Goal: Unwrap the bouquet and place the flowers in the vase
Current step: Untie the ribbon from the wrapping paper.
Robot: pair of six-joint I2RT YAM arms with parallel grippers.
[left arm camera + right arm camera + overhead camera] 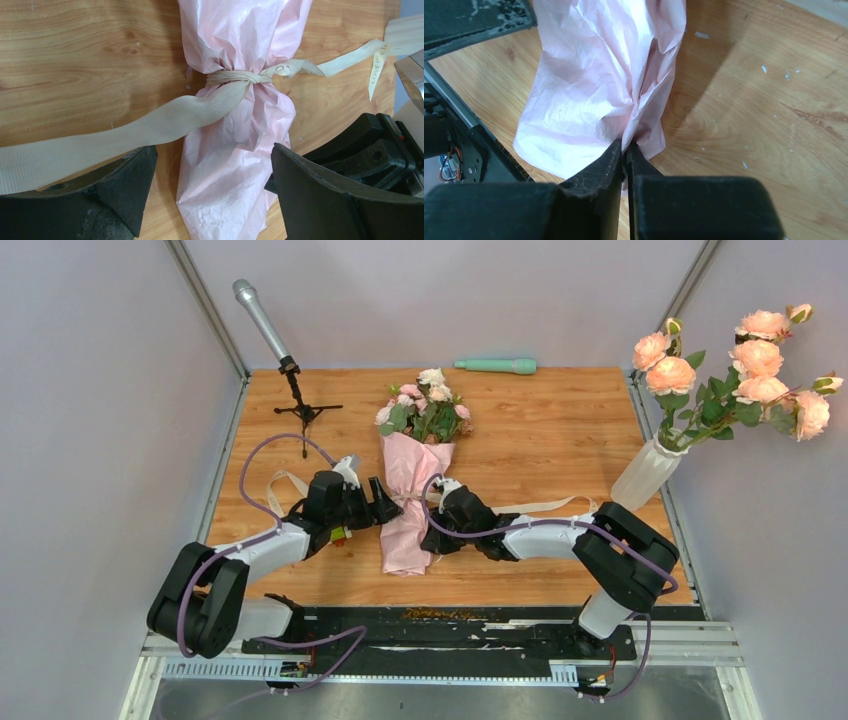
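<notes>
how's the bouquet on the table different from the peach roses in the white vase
Pose: the bouquet lies flat on the table; the peach roses stand in the vase, leaning right.
Wrapping: the bouquet is bundled in pink paper tied with a cream ribbon; the peach roses are unwrapped.
Blooms: the bouquet's are smaller, mixed pink and white; the peach roses are larger and all one colour.
Both have green leaves.

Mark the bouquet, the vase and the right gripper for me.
bouquet (408, 465): top external view, upper half of the pink paper wrap.
vase (643, 475): top external view, ribbed white body.
right gripper (625, 146): right wrist view, midway between fingertips pinching the paper.
</notes>
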